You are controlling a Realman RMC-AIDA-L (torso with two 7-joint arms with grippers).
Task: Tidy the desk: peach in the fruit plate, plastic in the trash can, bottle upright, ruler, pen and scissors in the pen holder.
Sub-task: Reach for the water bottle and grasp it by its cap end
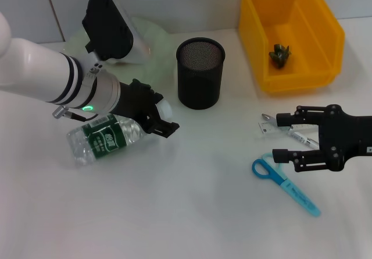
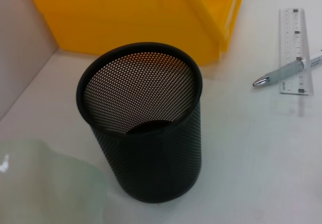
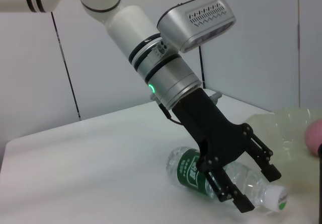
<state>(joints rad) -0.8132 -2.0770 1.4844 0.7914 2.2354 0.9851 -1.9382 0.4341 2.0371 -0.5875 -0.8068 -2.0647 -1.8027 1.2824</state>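
A clear bottle with a green label lies on its side on the table. My left gripper is open and straddles its neck end by the white cap; the right wrist view shows this gripper and the bottle. My right gripper is open over the ruler and pen. Blue scissors lie just in front of it. The black mesh pen holder stands upright and looks empty in the left wrist view. The peach sits on the pale green plate.
A yellow bin at the back right holds a crumpled dark piece of plastic. The green plate lies at the back left, partly behind my left arm. The left wrist view shows the ruler and pen beyond the holder.
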